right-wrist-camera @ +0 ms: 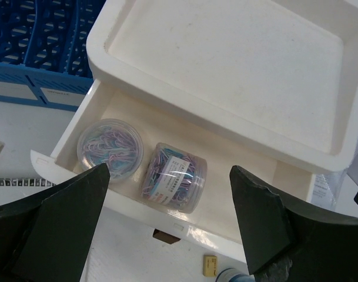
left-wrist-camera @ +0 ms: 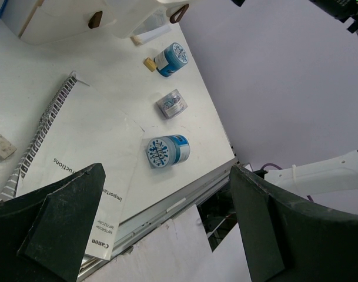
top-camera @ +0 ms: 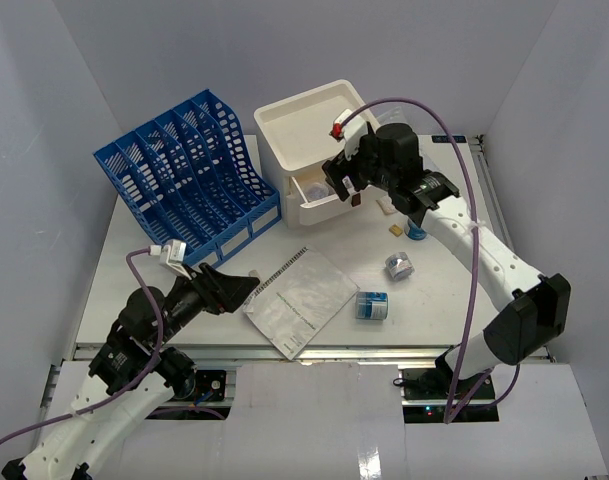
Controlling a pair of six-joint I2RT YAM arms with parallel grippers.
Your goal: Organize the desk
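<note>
While both stand open, right gripper over the drawer at twelve o'clock, left gripper at seven, the desk lies beneath; its blue tub, likely light and slick, suits a pinch across round sides.

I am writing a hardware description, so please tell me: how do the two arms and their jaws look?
Both arms, left arm and right arm, have white shells with black joints and black wrist units. A thin purple cable loops along each. The jaws are dark, matte, broad wedge-shaped blocks. A small red part sits on the right wrist.
</note>
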